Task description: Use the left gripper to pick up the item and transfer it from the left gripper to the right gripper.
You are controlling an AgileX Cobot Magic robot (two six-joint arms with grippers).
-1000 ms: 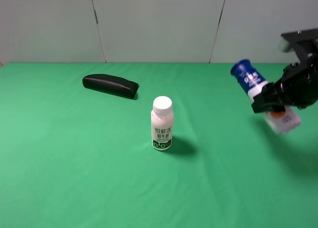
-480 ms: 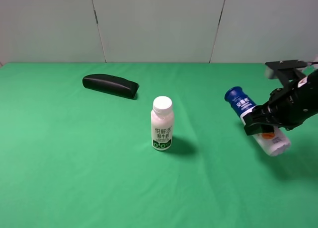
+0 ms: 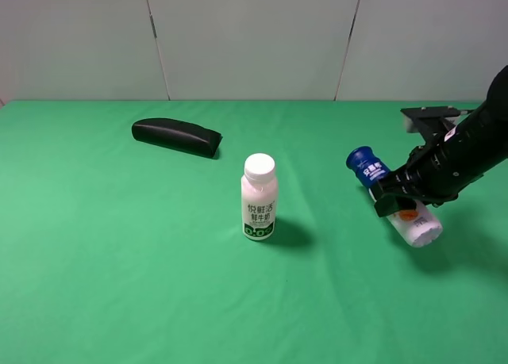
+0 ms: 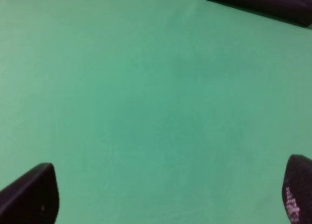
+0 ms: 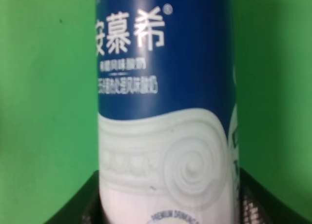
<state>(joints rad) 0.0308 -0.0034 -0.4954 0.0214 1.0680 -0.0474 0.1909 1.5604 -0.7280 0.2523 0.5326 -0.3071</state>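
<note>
The right gripper is clamped around the middle of the item, holding it tilted above the green table on the right side, blue cap pointing to the back left. The left gripper hangs over bare cloth, its fingers apart, near the black case

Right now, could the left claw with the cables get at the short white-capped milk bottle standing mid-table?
Probably yes: the milk bottle stands alone on open green cloth, and the left gripper is open over bare cloth beside the black oblong case.
</note>
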